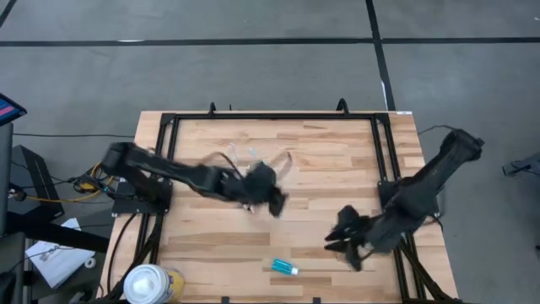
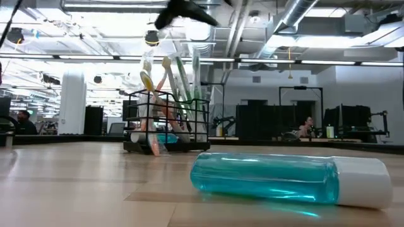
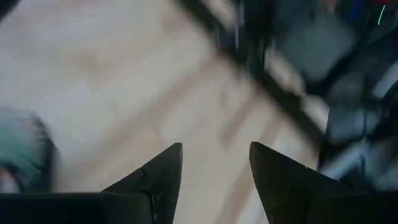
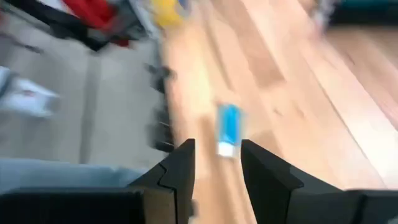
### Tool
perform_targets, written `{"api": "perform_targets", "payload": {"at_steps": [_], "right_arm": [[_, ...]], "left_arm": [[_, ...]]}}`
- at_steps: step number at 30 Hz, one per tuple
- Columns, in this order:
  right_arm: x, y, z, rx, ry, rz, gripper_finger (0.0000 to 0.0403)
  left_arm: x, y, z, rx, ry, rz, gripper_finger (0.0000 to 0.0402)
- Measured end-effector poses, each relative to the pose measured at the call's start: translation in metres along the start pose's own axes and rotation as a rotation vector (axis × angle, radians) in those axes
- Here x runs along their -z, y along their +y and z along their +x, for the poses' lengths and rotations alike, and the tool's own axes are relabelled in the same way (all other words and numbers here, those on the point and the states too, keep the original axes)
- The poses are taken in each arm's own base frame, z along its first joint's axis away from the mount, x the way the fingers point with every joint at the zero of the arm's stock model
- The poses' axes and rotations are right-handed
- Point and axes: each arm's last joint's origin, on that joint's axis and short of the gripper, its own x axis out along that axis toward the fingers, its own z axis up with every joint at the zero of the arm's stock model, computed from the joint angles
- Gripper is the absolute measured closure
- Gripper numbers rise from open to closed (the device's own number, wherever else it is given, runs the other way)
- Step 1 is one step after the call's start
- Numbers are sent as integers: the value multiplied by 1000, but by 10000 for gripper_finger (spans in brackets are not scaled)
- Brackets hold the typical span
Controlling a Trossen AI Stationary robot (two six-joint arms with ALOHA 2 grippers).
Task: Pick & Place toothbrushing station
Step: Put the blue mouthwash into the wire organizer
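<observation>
The black wire-mesh holder [image 2: 167,123] stands upright on its base on the table, mid-depth. Several white toothbrushes [image 2: 180,75] with green or orange-pink parts stick up out of it and lean against its rim. In the high view the toothbrushes [image 1: 253,157] show beside my left arm, which covers most of the holder. My left gripper [image 1: 276,201] is open and empty, above and just right of the holder; it also shows in the low view [image 2: 183,12] and in its wrist view [image 3: 216,168]. My right gripper [image 1: 335,239] is open and empty at the near right, as its wrist view [image 4: 217,162] shows.
A blue tube with a white cap [image 1: 284,268] lies on its side near the table's near edge; it also shows in the low view [image 2: 278,180] and the right wrist view [image 4: 229,129]. A large white-and-yellow round container [image 1: 152,283] stands at the near left corner. A black frame [image 1: 278,116] borders the table.
</observation>
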Motion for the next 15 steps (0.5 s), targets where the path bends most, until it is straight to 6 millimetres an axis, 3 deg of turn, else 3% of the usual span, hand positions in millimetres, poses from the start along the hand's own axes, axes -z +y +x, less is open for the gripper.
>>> {"api": "perform_targets", "payload": {"at_steps": [5, 9, 12, 15], "right_arm": [[11, -6, 54, 116, 98, 98, 282], [12, -10, 101, 35, 215, 170, 282], [12, -9, 129, -21, 226, 212, 282], [12, -14, 149, 36, 262, 231, 282]], "left_arm": [[-29, 9, -71, 54, -173, -59, 218], [-39, 15, -128, 109, -310, -77, 218], [-41, 21, -160, 150, -363, -87, 227], [-40, 22, -181, 193, -378, -58, 239]]}}
